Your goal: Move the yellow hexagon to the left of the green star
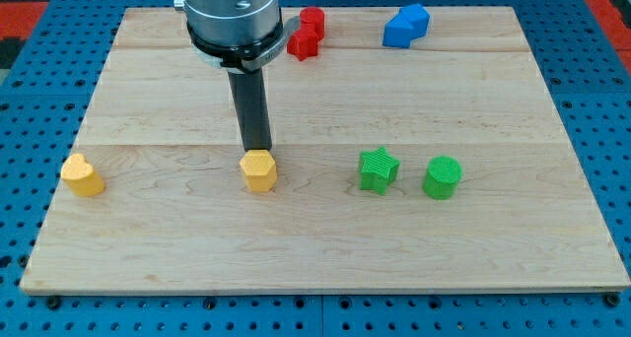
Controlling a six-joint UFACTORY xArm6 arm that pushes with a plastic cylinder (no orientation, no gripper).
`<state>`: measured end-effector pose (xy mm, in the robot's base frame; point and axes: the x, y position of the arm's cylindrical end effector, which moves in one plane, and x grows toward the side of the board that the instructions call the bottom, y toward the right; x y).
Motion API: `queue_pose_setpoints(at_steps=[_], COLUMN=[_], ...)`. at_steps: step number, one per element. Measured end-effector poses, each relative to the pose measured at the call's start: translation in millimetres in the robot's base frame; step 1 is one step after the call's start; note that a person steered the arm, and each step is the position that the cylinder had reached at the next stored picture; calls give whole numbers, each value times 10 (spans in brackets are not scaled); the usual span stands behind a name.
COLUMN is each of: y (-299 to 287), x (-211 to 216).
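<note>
On your counter (325, 258): my tip (258, 150) sits just above the yellow hexagon (258, 170), seemingly touching its top edge; contact is hard to confirm. You have no fingers here, only the rod. The hexagon lies mid-counter, well left of the green star (378, 169). Green cylinder (443, 177) beside the star. Yellow heart-like block (82, 174) near the left edge. Red block (308, 34) and blue block (405, 26) along the top edge.

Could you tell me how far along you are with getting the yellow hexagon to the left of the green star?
Partly done: the yellow hexagon already lies on the view's left of the green star, with a gap between. In hand: my tip sits at the hexagon's top edge. Left: pushing it closer to the star.
</note>
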<state>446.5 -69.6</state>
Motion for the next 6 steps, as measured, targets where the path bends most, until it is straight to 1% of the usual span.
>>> queue_pose_setpoints(at_steps=[1,2,3,4,5,6], y=[-718,-862,-259,-93,-152,-542], x=[-73,498,539,496,549,1251])
